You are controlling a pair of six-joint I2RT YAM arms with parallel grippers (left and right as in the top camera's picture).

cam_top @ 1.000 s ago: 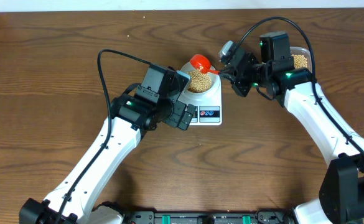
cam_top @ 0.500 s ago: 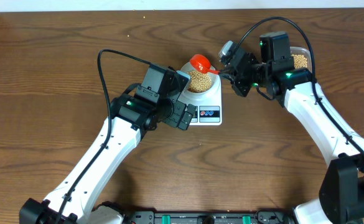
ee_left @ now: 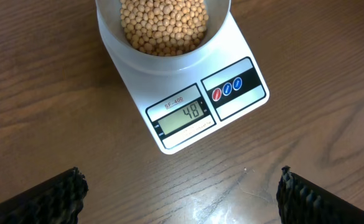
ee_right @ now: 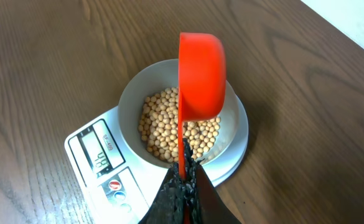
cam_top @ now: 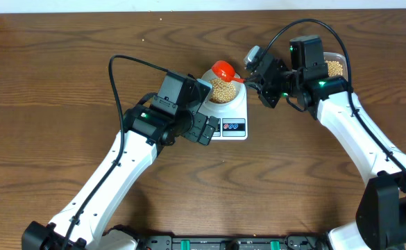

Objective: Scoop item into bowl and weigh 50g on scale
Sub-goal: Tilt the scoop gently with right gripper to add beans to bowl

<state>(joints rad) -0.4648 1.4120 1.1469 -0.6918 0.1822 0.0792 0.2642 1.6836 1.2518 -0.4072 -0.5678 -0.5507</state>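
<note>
Two right fingers clench the sideways-tipped scoop above the bowl; left fingers splayed.

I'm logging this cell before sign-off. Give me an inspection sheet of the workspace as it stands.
Surface: brown wooden table.
Job's things: bowl of beans sits on the scale; display reads 48. Red scoop is tipped over the bowl. Tub with more beans sits behind the right arm.
Clutter: nothing seen.
Grippers: right gripper shut on the scoop's handle; left gripper open, hovering by the scale's front.
Cables: a black cable loops over the left arm, another over the right.
Surroundings: pale strip beyond the far edge; dark rail at the near edge.
</note>
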